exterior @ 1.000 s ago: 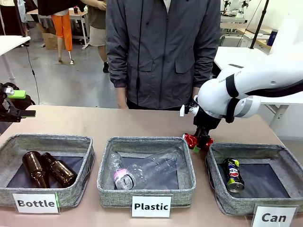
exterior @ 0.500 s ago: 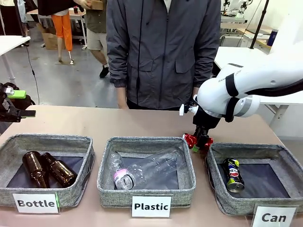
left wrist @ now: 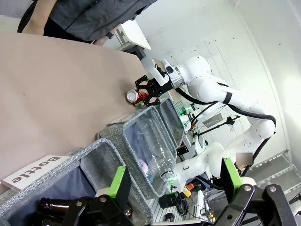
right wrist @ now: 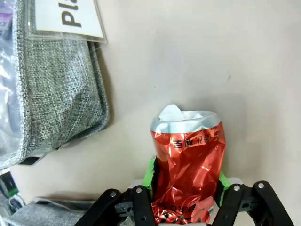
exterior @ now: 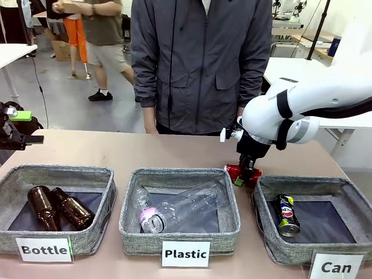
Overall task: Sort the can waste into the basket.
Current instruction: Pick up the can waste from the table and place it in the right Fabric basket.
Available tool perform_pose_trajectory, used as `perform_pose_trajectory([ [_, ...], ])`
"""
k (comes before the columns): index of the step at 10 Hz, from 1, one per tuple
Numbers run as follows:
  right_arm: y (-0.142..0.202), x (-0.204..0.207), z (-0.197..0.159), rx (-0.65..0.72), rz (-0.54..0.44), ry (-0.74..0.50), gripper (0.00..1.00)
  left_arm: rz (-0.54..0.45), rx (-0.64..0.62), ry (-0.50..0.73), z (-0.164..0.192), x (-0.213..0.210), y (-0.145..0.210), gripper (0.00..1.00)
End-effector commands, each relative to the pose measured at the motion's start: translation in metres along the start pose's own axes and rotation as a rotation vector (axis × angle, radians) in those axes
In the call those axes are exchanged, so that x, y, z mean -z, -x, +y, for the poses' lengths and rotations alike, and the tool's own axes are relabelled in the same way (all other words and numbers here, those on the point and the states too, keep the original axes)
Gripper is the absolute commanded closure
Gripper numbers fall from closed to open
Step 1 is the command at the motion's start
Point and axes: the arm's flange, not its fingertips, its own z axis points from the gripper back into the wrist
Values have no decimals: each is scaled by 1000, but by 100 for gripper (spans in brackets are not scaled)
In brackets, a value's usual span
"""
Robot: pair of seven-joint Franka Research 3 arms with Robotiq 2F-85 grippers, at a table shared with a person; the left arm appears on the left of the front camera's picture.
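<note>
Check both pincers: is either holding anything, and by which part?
The right pincer grips the crushed red can across its lower body, on the table. The left pincer is open, holding nothing.

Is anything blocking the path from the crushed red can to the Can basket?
Only the basket's own near wall. The right pincer is shut on the crushed red can, which lies on the table just beyond the far left corner of the Can basket. The can must be lifted over that rim; nothing else visible intervenes.

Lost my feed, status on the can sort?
Right claw shut on red can, on table behind Can basket. Left claw open, idle. Dark can already binned. Path clear.
</note>
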Motion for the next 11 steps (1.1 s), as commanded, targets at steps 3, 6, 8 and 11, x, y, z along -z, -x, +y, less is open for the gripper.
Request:
perform_pose_trajectory([
  [3,-3,-6,-2,-5,-1,18,100,-12,7,3,-3,2,-1,0],
  [6,6,-83,8,-60,-156,200,100,-12,7,3,-3,2,-1,0],
  [8,23,-139,43,-58,-192,177,100,-12,7,3,-3,2,-1,0],
  [11,85,-198,133,-97,-161,35,100,-12,7,3,-3,2,-1,0],
])
